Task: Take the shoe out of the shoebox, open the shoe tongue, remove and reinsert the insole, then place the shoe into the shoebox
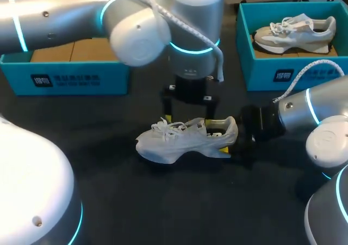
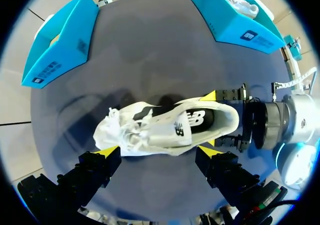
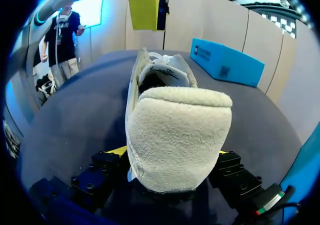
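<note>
While the white mesh lace-up shoe (image 1: 182,140) stands upright on the dark counter (image 1: 163,201), your right claw (image 3: 170,152) is clenched on its padded heel, one yellow tip against each side. Your left claw (image 2: 157,151) hangs just over the shoe's laced middle, released, fingers spread wide and gripping nothing. Past the shoe's heel end stands an open teal cardboard shoebox (image 1: 293,71) holding a grey-white shoe (image 1: 296,32). Past the toe end sits a second teal box (image 1: 70,79), tan cardboard showing inside.
</note>
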`<move>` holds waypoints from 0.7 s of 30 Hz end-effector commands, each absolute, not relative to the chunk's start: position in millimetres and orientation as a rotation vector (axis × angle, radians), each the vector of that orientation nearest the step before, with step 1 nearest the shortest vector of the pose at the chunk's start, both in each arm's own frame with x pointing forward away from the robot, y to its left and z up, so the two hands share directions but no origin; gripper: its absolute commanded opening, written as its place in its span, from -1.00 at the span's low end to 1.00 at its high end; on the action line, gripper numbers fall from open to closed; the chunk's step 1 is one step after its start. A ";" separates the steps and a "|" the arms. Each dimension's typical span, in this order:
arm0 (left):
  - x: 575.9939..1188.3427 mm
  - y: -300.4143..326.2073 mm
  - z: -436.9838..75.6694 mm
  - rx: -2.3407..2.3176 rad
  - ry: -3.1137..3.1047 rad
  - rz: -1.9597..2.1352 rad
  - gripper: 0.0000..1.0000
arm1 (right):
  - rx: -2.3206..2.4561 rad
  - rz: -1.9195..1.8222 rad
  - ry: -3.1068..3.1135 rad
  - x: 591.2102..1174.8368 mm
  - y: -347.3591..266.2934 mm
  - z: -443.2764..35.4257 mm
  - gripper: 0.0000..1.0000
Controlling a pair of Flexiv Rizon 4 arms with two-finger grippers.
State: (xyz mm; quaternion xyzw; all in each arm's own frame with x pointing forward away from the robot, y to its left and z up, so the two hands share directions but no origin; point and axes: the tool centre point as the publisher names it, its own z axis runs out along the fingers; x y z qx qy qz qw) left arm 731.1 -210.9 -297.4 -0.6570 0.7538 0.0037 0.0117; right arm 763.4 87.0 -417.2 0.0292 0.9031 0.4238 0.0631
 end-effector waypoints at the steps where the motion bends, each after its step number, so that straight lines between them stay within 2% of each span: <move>1: 738.0 -224.9 -313.2 -2.041 2.344 0.056 1.00 | 0.090 1.273 2.730 765.0 88.0 -418.2 -1.00; 21: 746.1 -230.6 -346.0 -2.013 2.326 0.126 1.00 | 0.090 1.273 2.730 765.0 88.0 -418.2 -1.00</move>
